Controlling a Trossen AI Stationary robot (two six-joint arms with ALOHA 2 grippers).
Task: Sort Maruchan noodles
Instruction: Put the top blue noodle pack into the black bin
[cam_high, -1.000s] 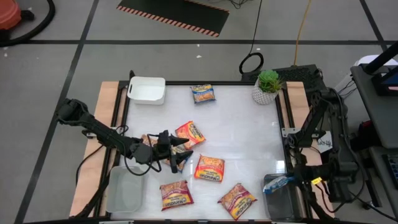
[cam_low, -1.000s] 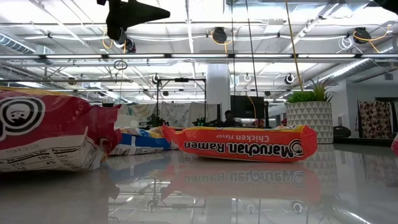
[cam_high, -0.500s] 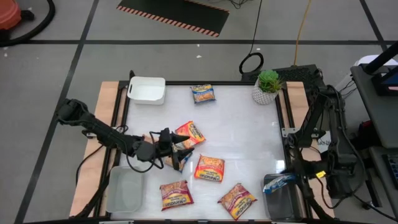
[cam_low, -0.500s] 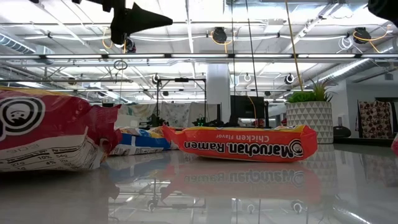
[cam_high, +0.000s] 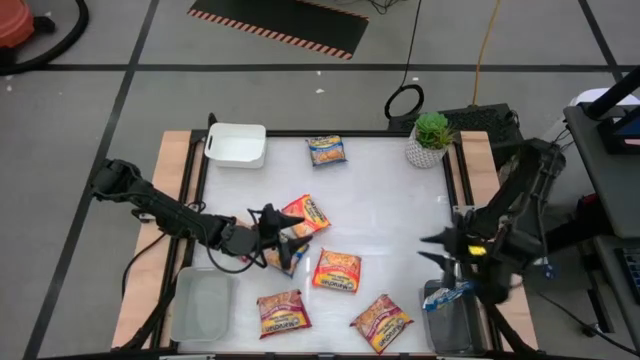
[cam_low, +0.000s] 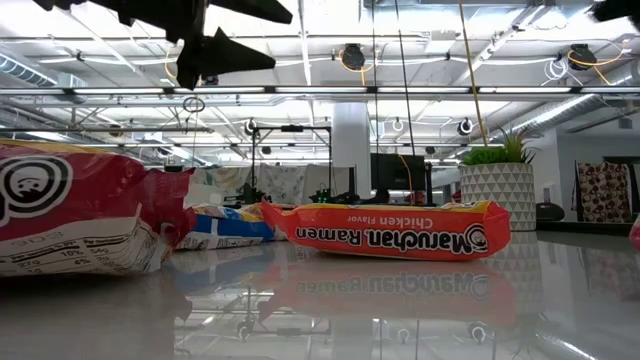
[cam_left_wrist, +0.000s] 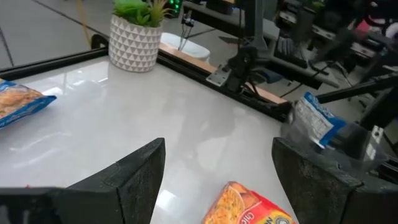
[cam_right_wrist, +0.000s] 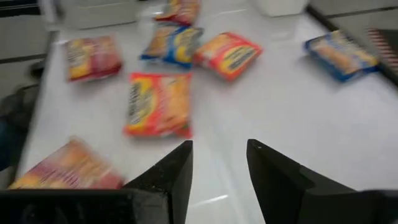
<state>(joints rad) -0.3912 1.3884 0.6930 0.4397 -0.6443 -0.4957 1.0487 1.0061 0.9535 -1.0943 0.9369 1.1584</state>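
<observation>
Several Maruchan noodle packets lie flat on the white table: a blue one (cam_high: 327, 150) at the far side, an orange-red one (cam_high: 305, 215), a blue one (cam_high: 286, 260), an orange one (cam_high: 337, 270), a dark red one (cam_high: 283, 312) and another orange-red one (cam_high: 381, 322). One more blue packet (cam_high: 447, 293) sticks up out of the clear bin (cam_high: 458, 322) at the near right. My left gripper (cam_high: 288, 232) hovers open above the middle packets, with nothing between its fingers (cam_left_wrist: 217, 180). My right gripper (cam_high: 430, 249) hangs open beside the right bin, facing the packets (cam_right_wrist: 221, 177).
A white bin (cam_high: 237, 144) stands at the far left. Another clear bin (cam_high: 203, 305) is at the near left. At the far right corner stands a potted plant (cam_high: 430, 138). Bare table lies between the middle packets and the plant.
My right gripper has swung away from the table's near right corner, up and toward the table's middle, and has turned so that it faces the packets. My left gripper has sunk a little above the middle packets. No packet has moved.
</observation>
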